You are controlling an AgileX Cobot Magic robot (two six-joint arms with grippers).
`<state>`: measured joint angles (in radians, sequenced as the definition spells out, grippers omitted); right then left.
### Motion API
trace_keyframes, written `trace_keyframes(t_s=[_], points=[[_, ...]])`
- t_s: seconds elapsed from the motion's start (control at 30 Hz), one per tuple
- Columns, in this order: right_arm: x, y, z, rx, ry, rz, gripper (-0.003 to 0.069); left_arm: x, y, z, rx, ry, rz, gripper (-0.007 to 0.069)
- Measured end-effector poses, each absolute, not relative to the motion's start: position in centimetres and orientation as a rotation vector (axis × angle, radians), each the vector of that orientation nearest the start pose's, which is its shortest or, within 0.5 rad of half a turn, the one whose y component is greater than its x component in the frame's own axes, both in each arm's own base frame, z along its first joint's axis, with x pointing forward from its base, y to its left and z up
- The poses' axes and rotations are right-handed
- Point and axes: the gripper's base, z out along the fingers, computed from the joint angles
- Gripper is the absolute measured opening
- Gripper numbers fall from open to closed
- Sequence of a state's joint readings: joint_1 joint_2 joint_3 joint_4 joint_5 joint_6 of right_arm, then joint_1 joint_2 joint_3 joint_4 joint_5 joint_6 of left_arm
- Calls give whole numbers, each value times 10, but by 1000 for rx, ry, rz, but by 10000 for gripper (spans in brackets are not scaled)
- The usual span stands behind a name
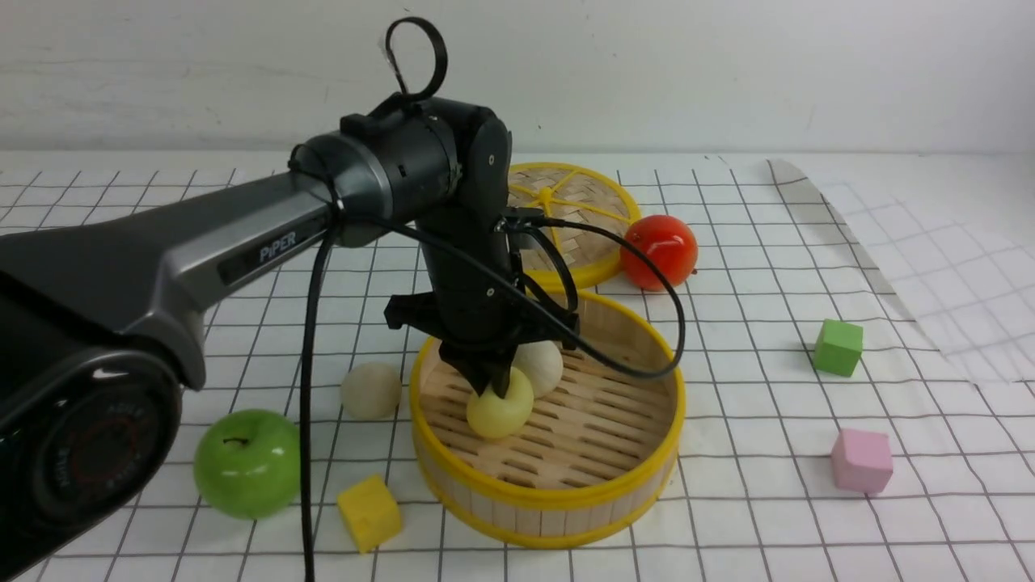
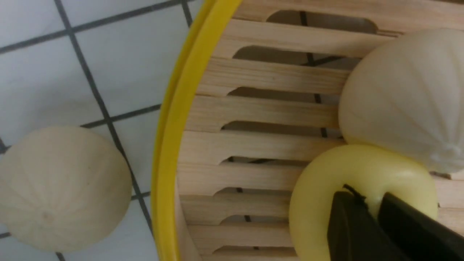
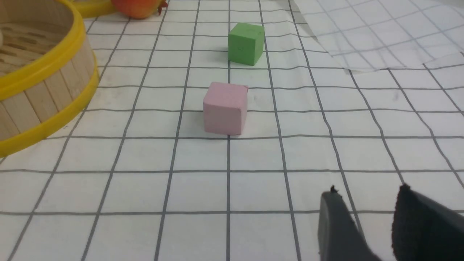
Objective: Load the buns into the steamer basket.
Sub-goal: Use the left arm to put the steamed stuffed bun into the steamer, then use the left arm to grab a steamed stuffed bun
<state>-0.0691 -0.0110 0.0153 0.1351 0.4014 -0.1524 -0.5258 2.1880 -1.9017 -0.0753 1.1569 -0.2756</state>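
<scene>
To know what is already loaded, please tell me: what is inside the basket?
In the basket are a yellow bun and a cream bun, on the slatted floor. The left arm hides part of the basket, so I cannot see everything there.

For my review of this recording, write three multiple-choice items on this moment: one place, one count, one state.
1. Where is the green apple?
A) inside the steamer basket
B) on the table, left of the basket
C) on the woven lid

2. How many buns lie inside the basket?
A) none
B) three
C) two

3. How does the basket stand?
A) uncovered, lid behind it
B) covered by its lid
C) tipped on its side

Key:
1 B: the green apple sits on the tiled-pattern table left of the steamer basket.
2 C: the pale yellow bun and a cream bun are inside; another bun is outside.
3 A: its slatted floor shows, and the woven lid lies beyond it.
</scene>
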Motion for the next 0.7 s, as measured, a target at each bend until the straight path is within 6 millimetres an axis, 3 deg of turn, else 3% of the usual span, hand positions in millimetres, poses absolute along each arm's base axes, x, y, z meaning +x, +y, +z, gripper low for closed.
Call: trace_keyframes(t_s=[0.2, 0.37, 0.53, 0.67, 0.7], points=[[52, 1, 173, 3, 1886, -17, 239, 395, -237, 225, 326, 2938, -229, 251], [52, 1, 173, 3, 1886, -17, 239, 384, -226, 270, 338, 2848, -215, 421], [52, 1, 173, 3, 1886, -17, 239, 377, -206, 307, 305, 2754, -60, 473], [52, 1, 173, 3, 1886, -17, 239, 383, -187, 308, 206, 2746, 28, 477], [52, 1, 173, 3, 1886, -17, 239, 386, -176, 298, 159, 2773, 54, 477]])
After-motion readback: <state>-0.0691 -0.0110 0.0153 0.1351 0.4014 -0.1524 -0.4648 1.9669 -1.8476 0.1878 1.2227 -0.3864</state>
